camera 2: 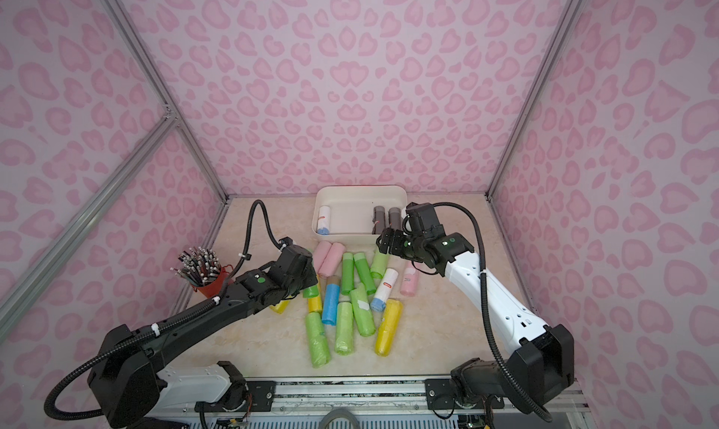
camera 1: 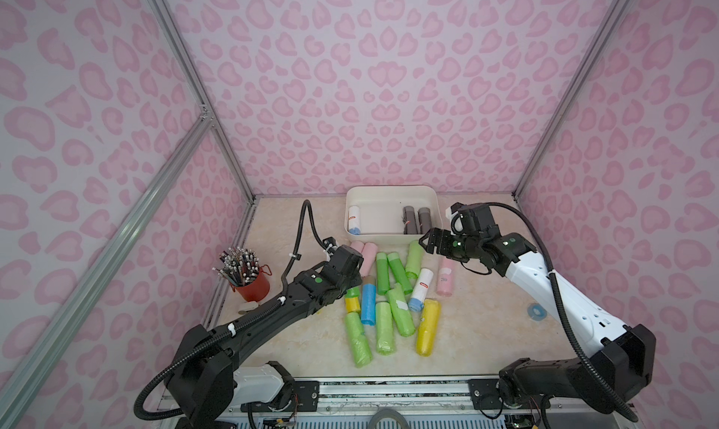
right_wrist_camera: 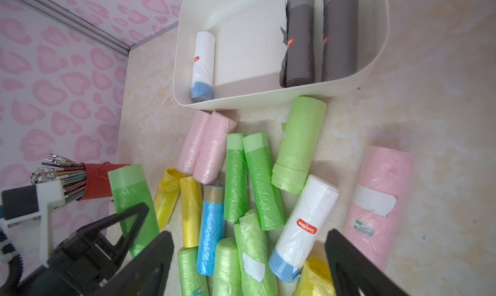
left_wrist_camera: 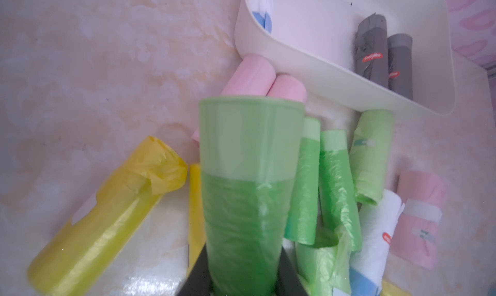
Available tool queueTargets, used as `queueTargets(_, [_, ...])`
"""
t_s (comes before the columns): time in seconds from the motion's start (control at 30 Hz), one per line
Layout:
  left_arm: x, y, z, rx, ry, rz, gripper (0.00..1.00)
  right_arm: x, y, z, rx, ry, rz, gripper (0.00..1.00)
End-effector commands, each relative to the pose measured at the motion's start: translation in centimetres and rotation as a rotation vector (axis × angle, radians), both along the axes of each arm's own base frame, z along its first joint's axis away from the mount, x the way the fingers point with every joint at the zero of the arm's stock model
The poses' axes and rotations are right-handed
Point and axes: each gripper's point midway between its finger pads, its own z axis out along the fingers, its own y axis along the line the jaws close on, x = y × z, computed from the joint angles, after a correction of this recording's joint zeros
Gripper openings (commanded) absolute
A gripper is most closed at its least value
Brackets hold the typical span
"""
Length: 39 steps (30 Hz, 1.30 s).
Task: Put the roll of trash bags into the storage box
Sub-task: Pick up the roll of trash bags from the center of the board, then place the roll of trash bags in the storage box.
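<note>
Gripping, left fingers (left_wrist_camera: 200, 278): they are closed on the green roll (left_wrist_camera: 247, 187), one finger at each side of its darker end
Green roll, place: it is over the side of the pile (camera 1: 393, 291) that is nearest the red cup (right_wrist_camera: 99, 182); its pale free end points toward the pink rolls (left_wrist_camera: 252, 72) and the storage box (left_wrist_camera: 330, 85); it is not in the box
Right fingers (right_wrist_camera: 158, 251): they are spread wide with nothing between them, and hang over the pile, just beside the near right corner of the storage box
Storage box, content: one white roll (camera 1: 354, 220) with a blue end lies along the left wall; two grey rolls (camera 1: 417, 219) lie side by side along the right wall
Worktop (camera 1: 486, 330): it carries the pile of green, yellow, blue, pink and white rolls, which lie touching or across each other, just in front of the box
Red cup: it stands upright near the left edge of the worktop, full of pencils (camera 1: 237, 263), apart from the pile
</note>
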Motion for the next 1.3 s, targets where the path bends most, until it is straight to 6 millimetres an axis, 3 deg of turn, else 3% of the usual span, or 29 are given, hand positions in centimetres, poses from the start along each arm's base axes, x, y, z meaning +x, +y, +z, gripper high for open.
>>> queueTargets(0.0, [3.4,-0.3,3.1,0.012,-0.118,-0.004,0.00,0.0,-0.2,-0.2,0.033,0.006,-0.006,0.90])
queueTargets(0.17, [7.1,-1.2,4.8,0.066,-0.157,-0.023,0.00,-0.6,-1.1,-1.1,0.034,0.023,-0.021,0.90])
queueTargets(0.27, [9.2,-1.8,4.7,0.104,-0.157,-0.037,0.00,-0.9,-1.9,-2.1,0.019,0.041,-0.040,0.90])
queueTargets(0.3, [9.7,-2.1,4.5,0.114,-0.154,-0.043,0.00,-1.3,-2.2,-1.2,0.031,0.015,-0.046,0.90])
queueTargets(0.4, [11.3,-2.8,3.8,0.150,-0.134,-0.066,0.00,-1.7,-2.6,-1.4,0.032,0.018,-0.056,0.90])
queueTargets(0.43, [12.3,-3.3,4.7,0.152,-0.153,-0.065,0.00,-1.8,-2.7,-1.6,0.031,0.019,-0.057,0.90])
queueTargets(0.63, [15.7,-4.8,4.9,0.199,-0.172,-0.079,0.00,-2.6,-3.4,-2.8,0.016,0.035,-0.066,0.90])
queueTargets(1.17, [25.0,-6.7,1.3,0.360,-0.157,-0.104,0.00,-3.9,-4.6,-4.9,-0.008,0.069,-0.094,0.90])
queueTargets(1.27, [26.7,-6.6,-1.2,0.355,-0.133,-0.108,0.00,-3.9,-4.5,-4.9,0.000,0.074,-0.089,0.90])
